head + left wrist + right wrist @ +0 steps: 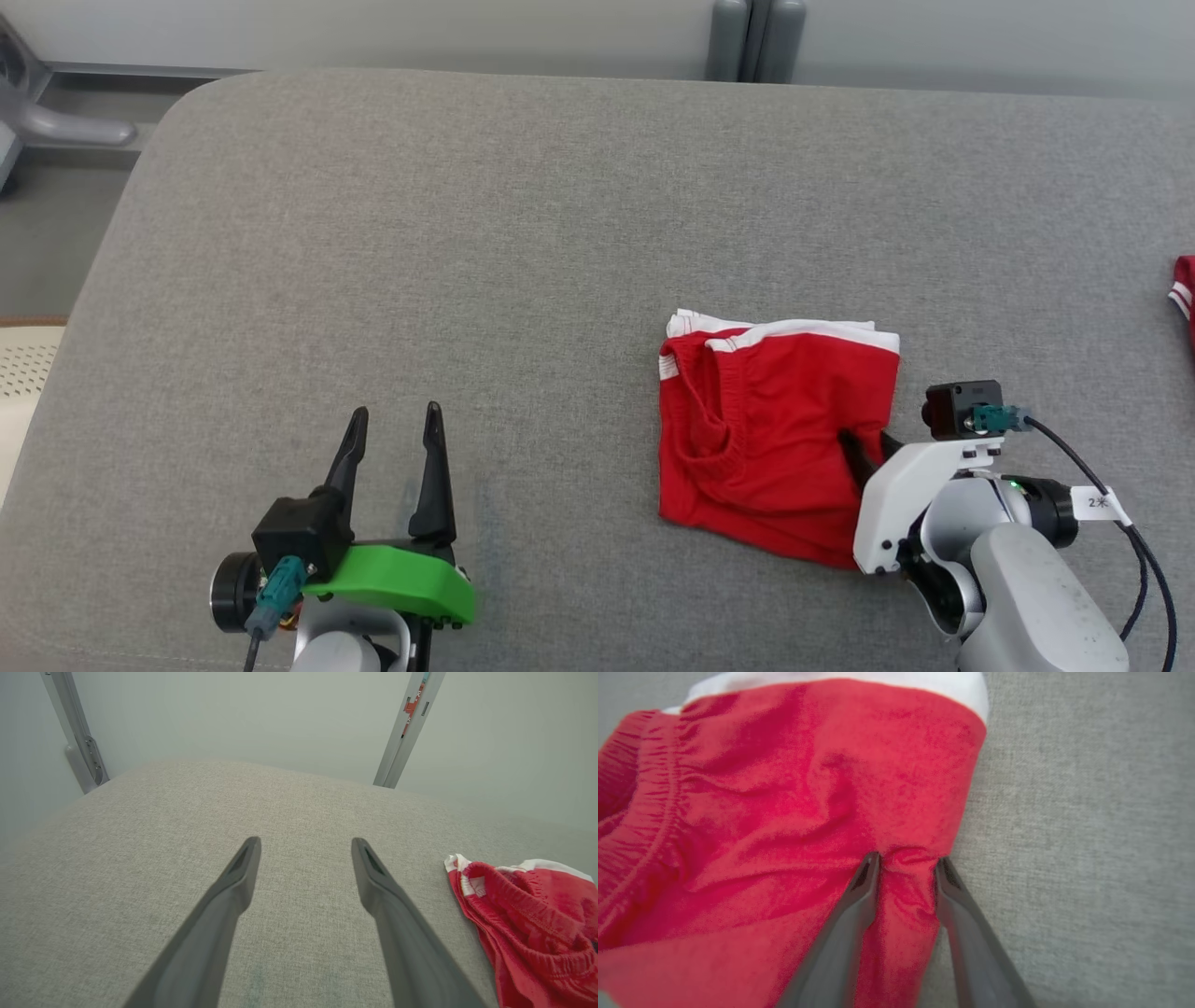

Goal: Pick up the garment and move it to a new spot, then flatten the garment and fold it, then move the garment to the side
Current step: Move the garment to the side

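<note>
The garment (766, 420) is a pair of red shorts with white trim, lying folded on the grey cushioned surface (523, 233) right of centre. My right gripper (866, 443) reaches onto its near right edge. In the right wrist view a bunched ridge of the red cloth (784, 788) sits pinched between the two dark fingertips of the right gripper (906, 861). My left gripper (395, 411) rests open and empty at the lower left, well apart from the shorts. The left wrist view has the left gripper (306, 842) spread over bare fabric, with the garment (528, 924) off to its right.
Another red and white piece of cloth (1184, 294) peeks in at the right edge. Grey posts (756, 37) stand behind the surface's far edge. The surface's rounded left edge drops to the floor (37, 243).
</note>
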{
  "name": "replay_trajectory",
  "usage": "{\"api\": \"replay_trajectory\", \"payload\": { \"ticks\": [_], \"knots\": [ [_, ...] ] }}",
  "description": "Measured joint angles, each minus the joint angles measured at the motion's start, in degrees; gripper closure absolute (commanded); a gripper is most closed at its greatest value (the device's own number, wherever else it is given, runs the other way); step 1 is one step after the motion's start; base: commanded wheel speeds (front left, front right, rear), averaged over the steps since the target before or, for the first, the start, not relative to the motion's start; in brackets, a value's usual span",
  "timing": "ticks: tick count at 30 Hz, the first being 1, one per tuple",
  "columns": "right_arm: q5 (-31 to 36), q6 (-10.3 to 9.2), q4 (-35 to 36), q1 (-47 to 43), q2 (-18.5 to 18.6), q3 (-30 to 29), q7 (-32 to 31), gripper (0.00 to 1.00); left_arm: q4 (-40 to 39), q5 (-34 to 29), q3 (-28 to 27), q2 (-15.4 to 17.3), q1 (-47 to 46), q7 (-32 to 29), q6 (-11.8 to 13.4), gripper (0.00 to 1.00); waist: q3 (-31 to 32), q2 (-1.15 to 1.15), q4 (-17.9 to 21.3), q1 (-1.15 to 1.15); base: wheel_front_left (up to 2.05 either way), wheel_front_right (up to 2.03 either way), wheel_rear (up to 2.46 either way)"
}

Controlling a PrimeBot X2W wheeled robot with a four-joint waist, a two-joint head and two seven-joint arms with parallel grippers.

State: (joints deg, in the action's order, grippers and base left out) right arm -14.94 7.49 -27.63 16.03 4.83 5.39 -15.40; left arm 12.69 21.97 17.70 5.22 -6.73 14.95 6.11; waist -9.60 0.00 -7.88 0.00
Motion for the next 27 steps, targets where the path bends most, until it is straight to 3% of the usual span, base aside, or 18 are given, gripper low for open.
{"api": "replay_trajectory", "payload": {
  "ticks": [11,19,27],
  "knots": [
    [0.6,0.05,1.7,1.5,3.6,0.9,3.6,1.00,-0.7,-0.1,1.9,-0.3,0.0,-0.2,-0.3,0.00,0.0,0.00,6.6,0.00,0.00,0.00,0.00],
    [1.5,0.05,7.0,2.3,7.3,-1.2,2.8,1.00,-2.0,-1.0,3.1,0.2,-2.3,-0.9,-0.5,0.00,-1.2,0.00,15.0,0.00,0.00,0.00,0.00],
    [1.5,0.05,10.1,2.8,7.7,-2.2,2.2,1.00,-3.1,-1.7,4.6,0.7,-4.3,-2.2,-0.8,0.00,-3.7,0.00,22.9,0.00,0.00,0.00,0.00]
  ]
}}
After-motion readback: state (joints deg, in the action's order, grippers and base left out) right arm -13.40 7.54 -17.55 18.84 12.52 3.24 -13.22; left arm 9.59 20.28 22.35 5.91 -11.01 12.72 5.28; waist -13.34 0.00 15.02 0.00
